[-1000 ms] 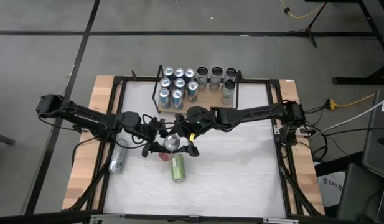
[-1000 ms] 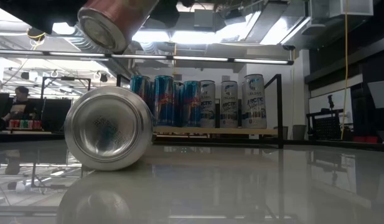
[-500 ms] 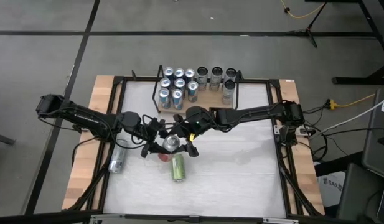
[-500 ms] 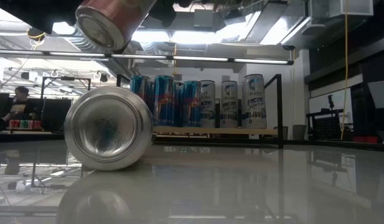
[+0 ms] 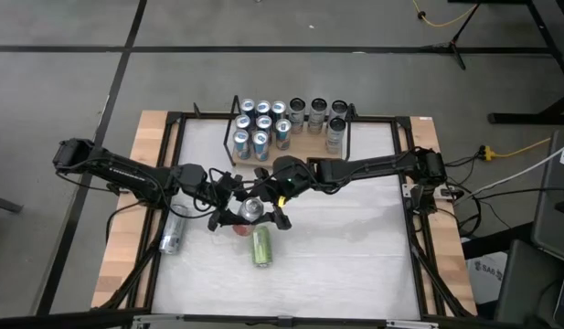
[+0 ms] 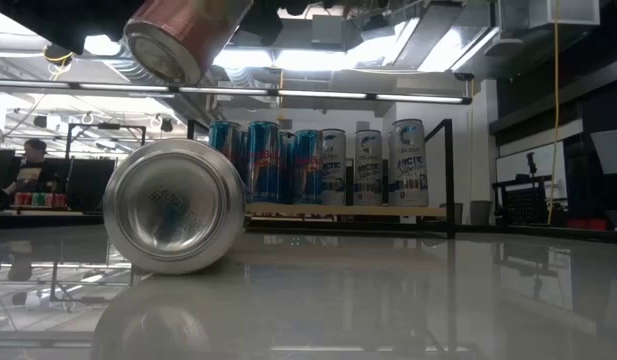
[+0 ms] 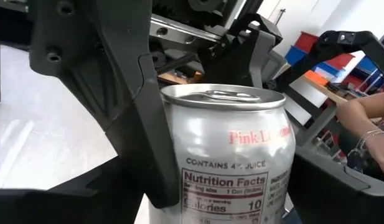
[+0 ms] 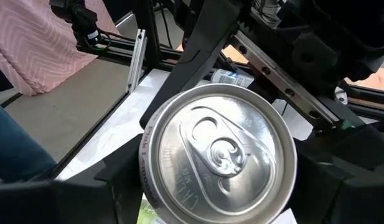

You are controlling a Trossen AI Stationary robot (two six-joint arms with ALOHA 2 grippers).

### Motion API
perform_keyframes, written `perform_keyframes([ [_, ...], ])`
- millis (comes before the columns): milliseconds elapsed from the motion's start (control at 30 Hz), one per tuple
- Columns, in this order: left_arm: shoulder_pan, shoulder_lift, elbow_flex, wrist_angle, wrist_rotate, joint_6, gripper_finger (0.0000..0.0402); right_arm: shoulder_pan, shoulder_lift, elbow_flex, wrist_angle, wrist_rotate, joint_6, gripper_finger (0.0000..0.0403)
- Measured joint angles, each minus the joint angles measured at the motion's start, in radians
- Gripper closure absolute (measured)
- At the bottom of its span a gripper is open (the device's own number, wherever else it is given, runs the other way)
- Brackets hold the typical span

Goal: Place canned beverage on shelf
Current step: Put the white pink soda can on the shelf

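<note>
A silver and pink can (image 5: 252, 209) marked "Pink Lemonade" (image 7: 235, 155) hangs tilted above the table's middle, its top up. In the low view (image 6: 178, 35) its bottom faces the near edge. My left gripper (image 5: 238, 210) is opening around it, reaching in from the left. My right gripper (image 5: 266, 203) reaches in from the right, its fingers closed on either side of the can's top end (image 8: 220, 149). The shelf (image 5: 304, 144), a wooden board with black wire ends, stands at the far edge and holds several upright cans (image 6: 318, 165). My left gripper has the can's side wall (image 7: 179, 155) below the top rim loosely between its two fingers (image 7: 135, 124). The fingers come level from the table's left and lie across the can. The can is lifted clear of the table and tilted. My right gripper's fingers (image 8: 123, 180) flank the can's top end and hold it.
A green can (image 5: 261, 245) lies on its side on the table just near of the held can, its end facing the low camera (image 6: 173, 205). Another can (image 5: 172, 239) lies by the table's left wooden edge. A person's hand (image 7: 366, 124) shows beyond the table.
</note>
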State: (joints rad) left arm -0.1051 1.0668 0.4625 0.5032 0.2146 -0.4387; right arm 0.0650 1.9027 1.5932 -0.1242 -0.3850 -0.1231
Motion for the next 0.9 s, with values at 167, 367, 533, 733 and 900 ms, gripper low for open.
perform_keyframes([
  [167,0.0,0.0,0.0,-0.024,-0.001,0.003,0.0071,0.0,0.0,0.005,-0.023,0.0,0.003,0.0115],
  [367,0.0,0.0,0.0,-0.044,-0.002,0.005,0.0071,0.0,0.001,0.081,-0.181,0.027,-0.013,0.0117],
  [533,0.0,0.0,0.0,-0.044,-0.003,0.005,0.0071,0.001,0.001,0.154,-0.319,0.062,-0.049,0.0112],
  [733,0.001,0.0,0.0,-0.045,-0.006,0.007,0.007,0.001,0.001,0.247,-0.462,0.097,-0.065,0.0115],
  [900,0.001,0.0,0.0,-0.049,-0.003,0.007,0.007,0.001,0.001,0.317,-0.548,0.118,-0.065,0.0112],
])
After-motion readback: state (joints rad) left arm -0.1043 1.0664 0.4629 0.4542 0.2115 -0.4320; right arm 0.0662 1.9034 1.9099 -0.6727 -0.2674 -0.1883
